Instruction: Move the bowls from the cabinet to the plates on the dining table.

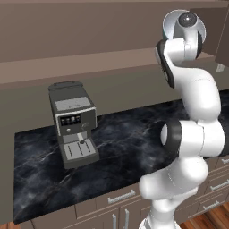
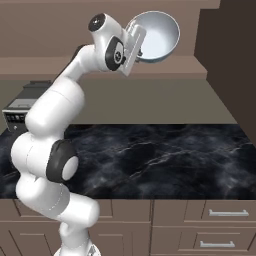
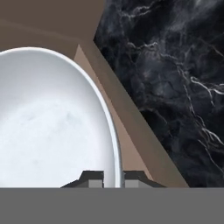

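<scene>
Right under my hand camera, both dark fingertips pinch the thin rim of a smooth, glossy white bowl, one inside and one outside, so the gripper is clamped on it. Its round, deep basin looks faintly mottled. Beyond it I see the glossy black, white-veined marble counter with a brown panel beside it. From the right base, my arm stretches high, tilting the bowl beside the matte brown cabinet shelf. A boxy grey coffee machine stands farther left.
</scene>
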{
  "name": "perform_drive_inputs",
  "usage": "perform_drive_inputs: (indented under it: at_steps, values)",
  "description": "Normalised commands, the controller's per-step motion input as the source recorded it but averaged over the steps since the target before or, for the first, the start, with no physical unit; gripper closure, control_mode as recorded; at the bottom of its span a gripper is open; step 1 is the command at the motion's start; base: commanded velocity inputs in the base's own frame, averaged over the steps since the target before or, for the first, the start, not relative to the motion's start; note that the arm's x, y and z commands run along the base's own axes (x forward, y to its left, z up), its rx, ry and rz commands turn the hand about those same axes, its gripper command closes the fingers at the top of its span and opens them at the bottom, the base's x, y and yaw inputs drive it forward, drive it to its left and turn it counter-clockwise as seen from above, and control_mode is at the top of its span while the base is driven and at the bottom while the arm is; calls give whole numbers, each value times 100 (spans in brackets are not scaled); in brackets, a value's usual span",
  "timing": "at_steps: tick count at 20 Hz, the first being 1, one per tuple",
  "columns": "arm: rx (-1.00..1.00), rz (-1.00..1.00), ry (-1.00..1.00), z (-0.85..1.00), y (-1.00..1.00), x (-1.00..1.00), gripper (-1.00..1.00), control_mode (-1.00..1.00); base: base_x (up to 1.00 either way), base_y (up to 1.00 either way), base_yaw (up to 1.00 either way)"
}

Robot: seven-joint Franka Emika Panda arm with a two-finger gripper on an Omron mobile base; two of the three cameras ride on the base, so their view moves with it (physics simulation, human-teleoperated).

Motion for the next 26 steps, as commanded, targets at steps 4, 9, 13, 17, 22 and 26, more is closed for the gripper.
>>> perform_drive_inputs:
  at_steps: [4, 9, 13, 17, 22, 26]
  values:
    - [5, 0, -1, 13, 7, -62, 100, -100, 0, 0, 0]
    - [1, 0, -1, 2, 9, -62, 100, -100, 0, 0, 0]
    - [0, 0, -1, -2, 13, -62, 100, -100, 0, 0, 0]
    - [0, 0, 3, 2, 7, -62, 100, -100, 0, 0, 0]
    - [2, 2, 6, 14, 0, -62, 100, -100, 0, 0, 0]
    - [2, 3, 7, 21, 0, -59, 100, -100, 0, 0, 0]
